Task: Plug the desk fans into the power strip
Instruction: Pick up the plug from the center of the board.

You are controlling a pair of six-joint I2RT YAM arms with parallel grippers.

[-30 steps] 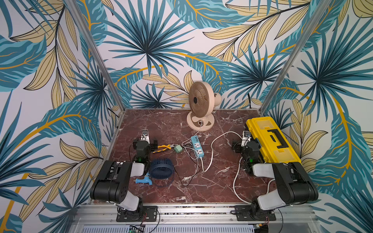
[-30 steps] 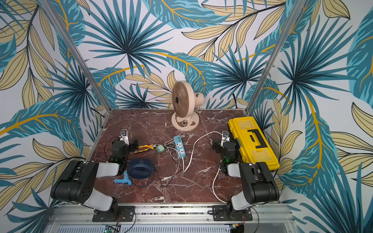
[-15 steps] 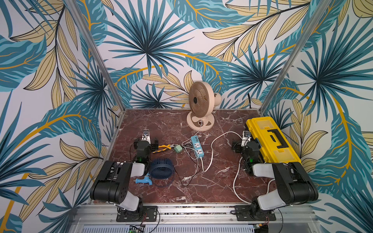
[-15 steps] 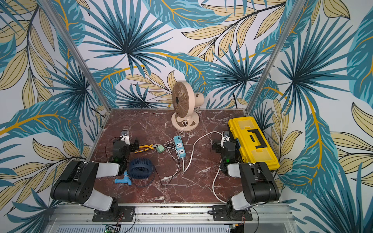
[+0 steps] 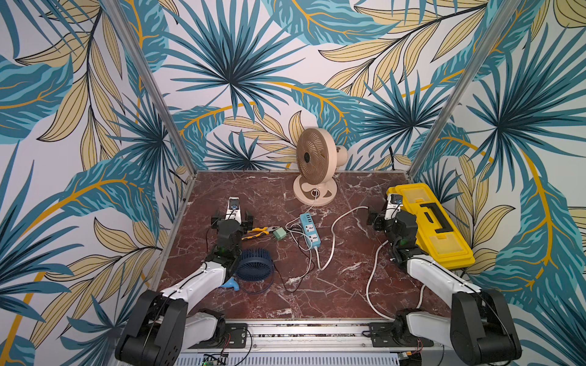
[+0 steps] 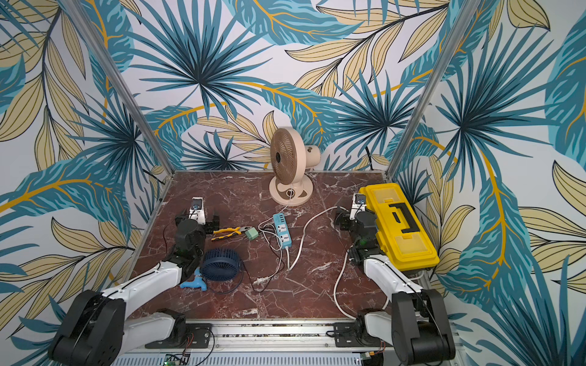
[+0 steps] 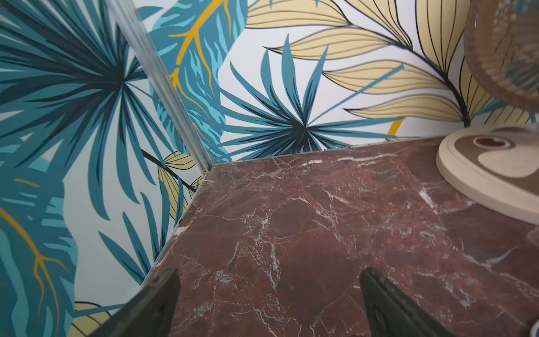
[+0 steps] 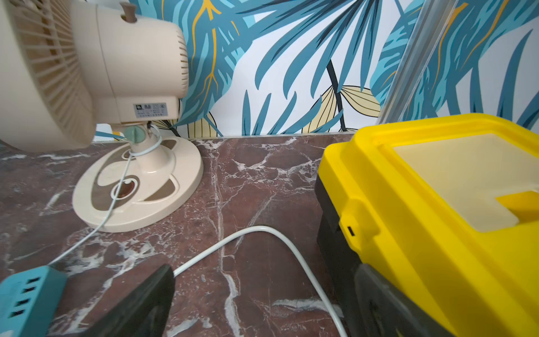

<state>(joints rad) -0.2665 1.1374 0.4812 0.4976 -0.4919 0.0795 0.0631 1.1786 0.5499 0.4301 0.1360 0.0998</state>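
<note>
- white plug lies loose on the marble tabletop, nearest the robot and apart from the strip; its cord seems to be the far fan's, but the tangle leaves this unsure; judged: nothing begun, picking up the plug comes first
- power strip mid-table between the arms, socket faces up; nothing seen plugged in
- left gripper spread wide, empty, near the pliers; right gripper likewise wide, empty, beside the yellow toolbox
- desk fan upright at the back wall
- next move calls for a pinch on the plug body, prongs turned down over a socket; the strip may need steadying

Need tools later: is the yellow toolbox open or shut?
Shut. The yellow toolbox has its lid flat on the black base, handle folded down.
</note>
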